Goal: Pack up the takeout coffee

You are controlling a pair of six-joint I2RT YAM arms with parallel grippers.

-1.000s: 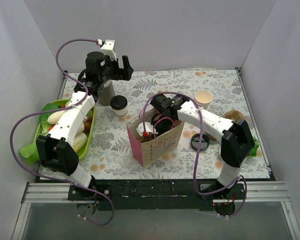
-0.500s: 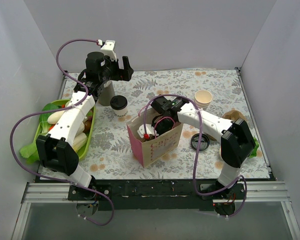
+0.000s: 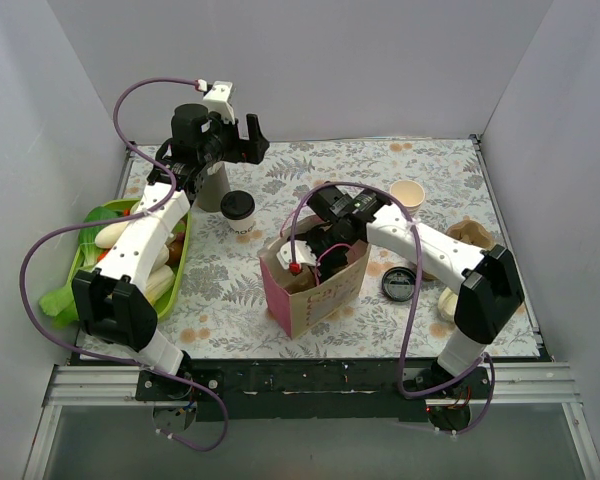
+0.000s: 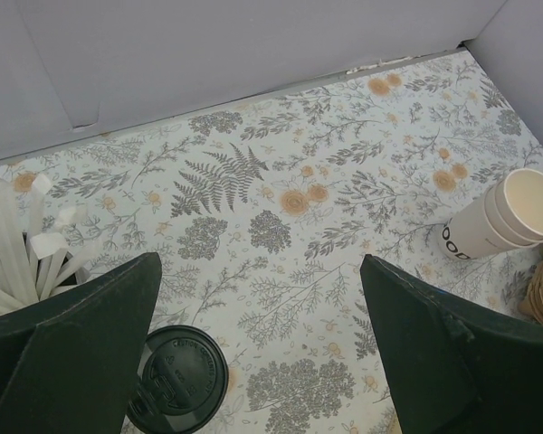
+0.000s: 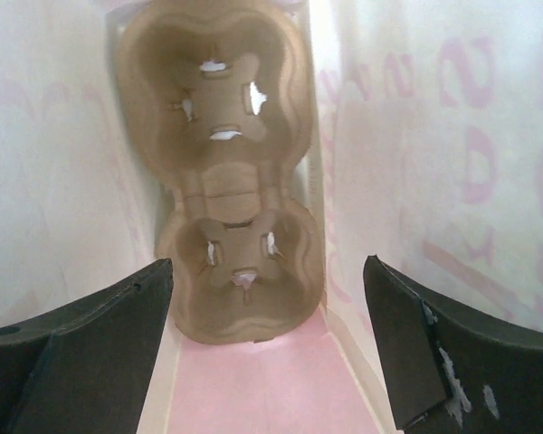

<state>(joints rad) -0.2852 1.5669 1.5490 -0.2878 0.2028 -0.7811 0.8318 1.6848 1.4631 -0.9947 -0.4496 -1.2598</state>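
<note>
The takeout coffee (image 3: 238, 209), a small white cup with a black lid, stands on the floral mat left of the pink paper bag (image 3: 320, 296). My left gripper (image 3: 251, 139) hangs open, high above and behind it. In the left wrist view the coffee's lid (image 4: 176, 378) shows by the left finger, with my left gripper (image 4: 262, 362) empty. My right gripper (image 3: 317, 251) reaches down into the bag. In the right wrist view my right gripper (image 5: 267, 353) is open over the bag's pink floor, and a brown cardboard cup carrier (image 5: 231, 181) lies just beyond the fingertips.
A flat black lid (image 3: 400, 285) lies right of the bag. A stack of cream cups (image 3: 408, 195) lies at the back right, with brown cardboard (image 3: 470, 234) beside it. A green tray (image 3: 179, 258) of vegetables runs along the left. A holder of white strips (image 4: 18, 258) stands under the left arm.
My right gripper has opened inside the bag, and the right arm's elbow has swung to the right. The left arm and the coffee have not moved.
</note>
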